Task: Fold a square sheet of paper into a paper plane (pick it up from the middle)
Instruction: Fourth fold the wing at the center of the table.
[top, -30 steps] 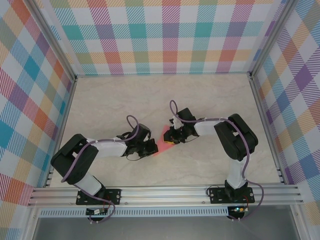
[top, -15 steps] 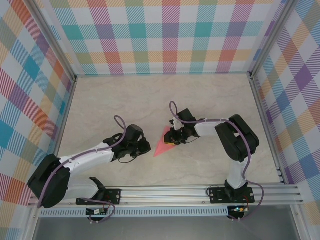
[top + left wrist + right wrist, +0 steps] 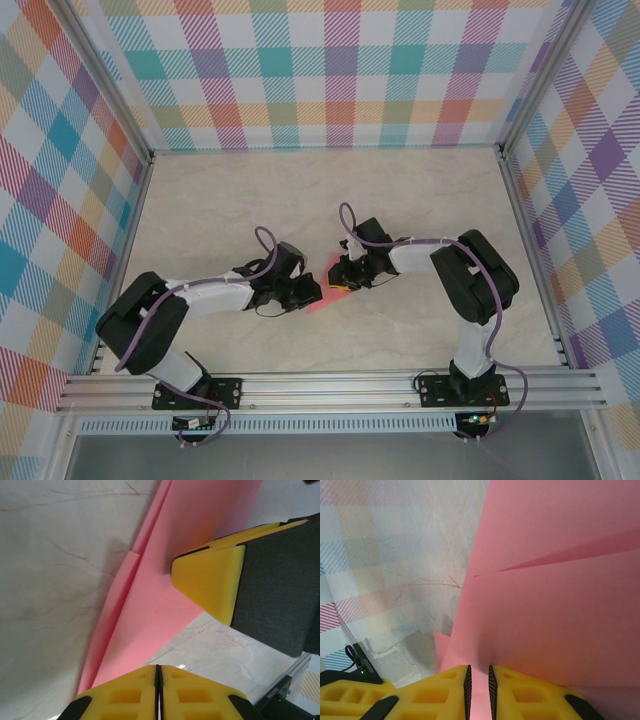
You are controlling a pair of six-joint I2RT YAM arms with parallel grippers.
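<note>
Salmon-pink paper plane (image 3: 150,595); yellow fingers (image 3: 207,580); cream marbled table (image 3: 250,200); pastel plaid walls (image 3: 340,70).

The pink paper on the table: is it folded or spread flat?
Folded. In the left wrist view the pink paper shows overlapping layers with straight edges and narrows toward a point, not one flat square.

Most of paper plane (image 3: 322,303) under fingers (image 3: 342,290)

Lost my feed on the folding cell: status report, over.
Left tool shut, at narrow end of pink paper. Right tool shut on that paper, partly folded, on the table. No obstruction seen.
</note>
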